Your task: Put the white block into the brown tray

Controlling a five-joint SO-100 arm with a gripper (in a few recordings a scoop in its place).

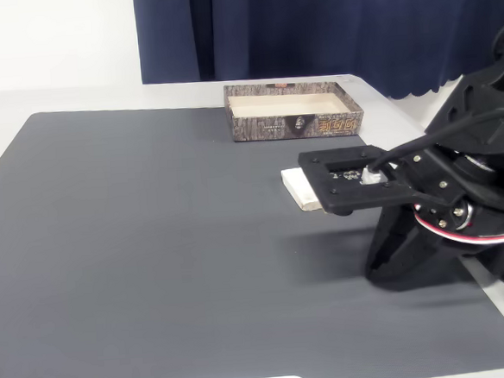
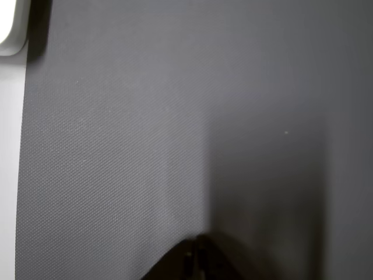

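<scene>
White block [image 1: 301,188] lies flat on dark mat [image 1: 152,248], right of centre, partly hidden under black arm. Brown tray [image 1: 291,110] at far edge, well apart from block. End effector [image 2: 195,262]: fingertips together, looks clenched, gripping nothing.

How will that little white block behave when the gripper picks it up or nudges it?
The white block lies flat on the dark mat, so it should slide, not roll or tip. It looks rigid and probably light. Its low profile and rounded edges may make gripping awkward.
</scene>
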